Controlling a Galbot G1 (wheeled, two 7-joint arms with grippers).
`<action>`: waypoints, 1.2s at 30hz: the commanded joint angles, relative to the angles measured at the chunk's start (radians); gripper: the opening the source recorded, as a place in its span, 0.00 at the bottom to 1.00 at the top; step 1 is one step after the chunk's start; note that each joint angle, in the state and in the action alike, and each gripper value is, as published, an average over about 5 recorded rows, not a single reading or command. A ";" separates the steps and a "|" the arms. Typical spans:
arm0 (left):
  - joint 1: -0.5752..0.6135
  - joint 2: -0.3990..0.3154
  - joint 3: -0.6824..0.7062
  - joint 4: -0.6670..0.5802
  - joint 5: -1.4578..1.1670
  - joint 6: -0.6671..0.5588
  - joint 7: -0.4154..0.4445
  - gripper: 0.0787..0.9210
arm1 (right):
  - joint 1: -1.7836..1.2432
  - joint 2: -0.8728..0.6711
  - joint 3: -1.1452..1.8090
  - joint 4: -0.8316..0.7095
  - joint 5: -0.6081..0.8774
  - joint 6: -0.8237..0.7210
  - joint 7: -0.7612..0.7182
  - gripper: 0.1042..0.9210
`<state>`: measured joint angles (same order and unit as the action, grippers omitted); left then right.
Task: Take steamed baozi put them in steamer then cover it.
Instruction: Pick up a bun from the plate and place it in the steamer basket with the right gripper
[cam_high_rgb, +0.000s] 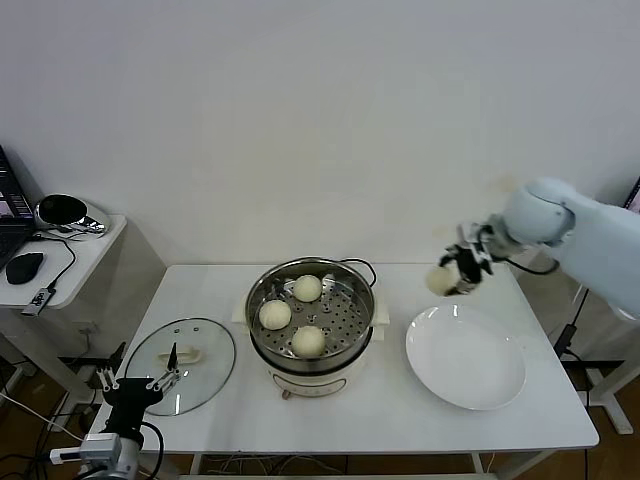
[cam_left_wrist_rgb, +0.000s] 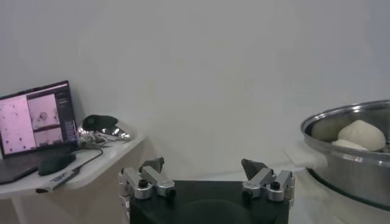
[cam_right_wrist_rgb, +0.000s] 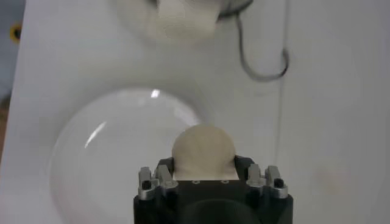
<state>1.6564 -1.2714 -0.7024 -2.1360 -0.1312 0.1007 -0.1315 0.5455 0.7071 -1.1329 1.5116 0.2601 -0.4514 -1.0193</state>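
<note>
last bun lifted, lid waiting

head view: the right gripper (cam_high_rgb: 452, 277) hangs above the far edge of the white plate (cam_high_rgb: 466, 358), pinching the 4th baozi (cam_high_rgb: 439, 280), raised to clear the steamer (cam_high_rgb: 312, 318) rim. 3 buns (cam_high_rgb: 308, 340) already sit on its tray. the cover (cam_high_rgb: 181, 351) lies left of the pot, near the left gripper (cam_high_rgb: 135, 383), which waits raised.

left wrist view: the left claw is spread wide, holding nothing, beside the steamer wall.

right wrist view: the bun sits squeezed between the jaws, plate below.

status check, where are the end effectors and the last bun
Right end effector shut on fourth baozi, above plate. Left end effector open, idle by cover. Three in steamer; path clear.
</note>
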 joint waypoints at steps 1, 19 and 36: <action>-0.005 0.003 0.003 0.012 -0.002 0.000 0.001 0.88 | 0.183 0.314 -0.188 -0.001 0.333 -0.239 0.155 0.62; -0.011 0.011 -0.017 0.019 -0.021 -0.001 0.002 0.88 | -0.018 0.488 -0.177 -0.190 0.267 -0.274 0.196 0.62; -0.013 0.006 -0.019 0.025 -0.022 -0.002 0.002 0.88 | -0.107 0.466 -0.150 -0.204 0.205 -0.274 0.196 0.62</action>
<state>1.6431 -1.2653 -0.7214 -2.1123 -0.1539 0.0992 -0.1300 0.4766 1.1529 -1.2851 1.3240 0.4811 -0.7152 -0.8340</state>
